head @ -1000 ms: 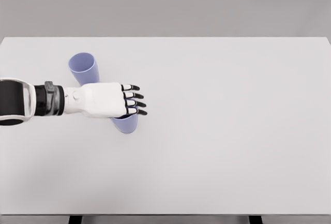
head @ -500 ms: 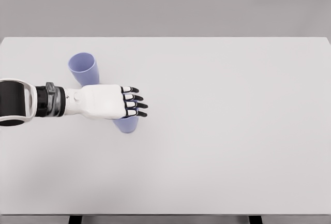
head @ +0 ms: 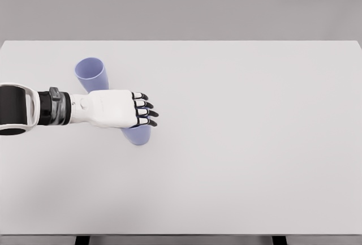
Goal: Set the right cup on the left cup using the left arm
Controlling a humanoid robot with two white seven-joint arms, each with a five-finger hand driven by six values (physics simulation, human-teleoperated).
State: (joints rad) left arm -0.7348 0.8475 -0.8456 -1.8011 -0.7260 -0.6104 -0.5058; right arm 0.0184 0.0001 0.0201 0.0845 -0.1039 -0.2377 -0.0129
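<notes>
A: Lavender cups, two, on the white counter (head: 237, 143). Left cup (head: 91, 74) stands upright near the far left edge, mouth open to the camera.
B: Right cup?
A: Right cup (head: 137, 134) sits nearer the camera, mostly covered by the left robot hand (head: 116, 109); only its lower part shows.
B: Robot hand state?
A: Palm down over it, fingers (head: 145, 112) stretched out, slightly splayed past the cup. Can't tell whether it touches or grips the cup. The two cups sit close together.
</notes>
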